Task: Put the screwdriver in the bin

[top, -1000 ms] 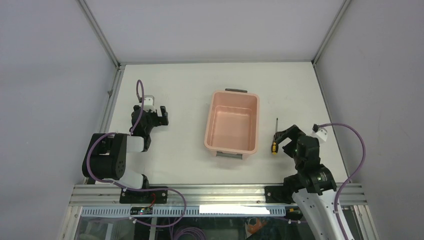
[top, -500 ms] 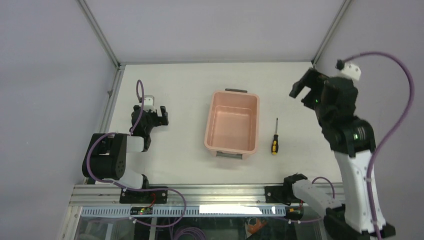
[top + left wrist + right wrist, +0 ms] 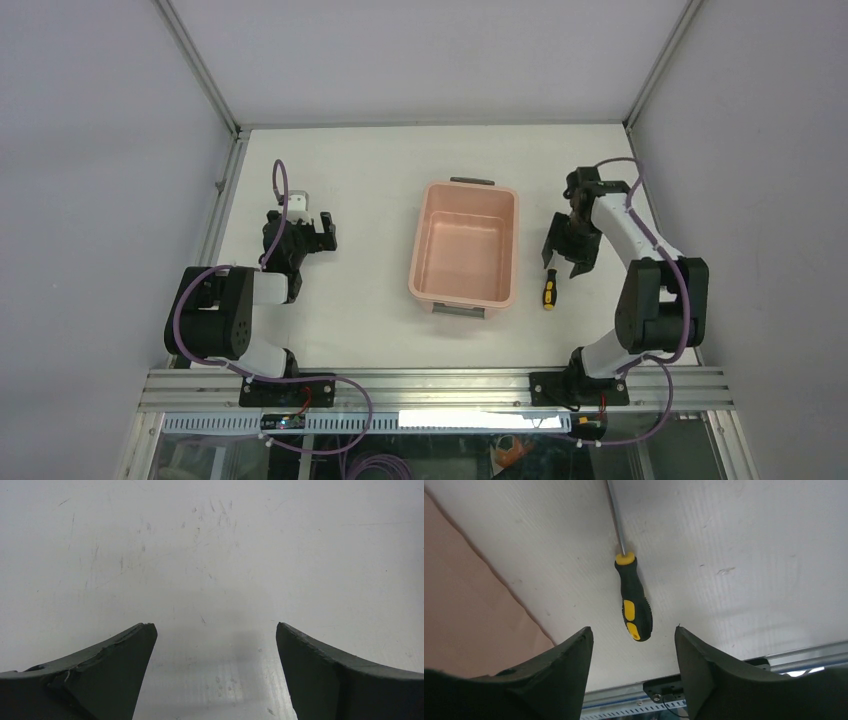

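Note:
The screwdriver (image 3: 547,291), yellow-and-black handle and thin dark shaft, lies on the white table just right of the salmon-pink bin (image 3: 465,290). My right gripper (image 3: 567,248) hovers over its shaft end, open and empty. In the right wrist view the screwdriver (image 3: 635,602) lies between and just beyond the open fingers of my right gripper (image 3: 633,632), untouched, with the bin's wall (image 3: 464,605) at the left. My left gripper (image 3: 318,232) rests open at the left of the table. In the left wrist view my left gripper (image 3: 215,627) shows only bare table between its fingers.
The bin is empty, with a grey handle (image 3: 471,182) at each short end. The table's metal front rail (image 3: 440,385) runs along the near edge and also shows in the right wrist view (image 3: 724,675). Frame posts stand at the back corners.
My right arm rose from beside the screwdriver's handle, swung high to the back right, then came down over the shaft end. The screwdriver, the bin and the left arm have not moved.

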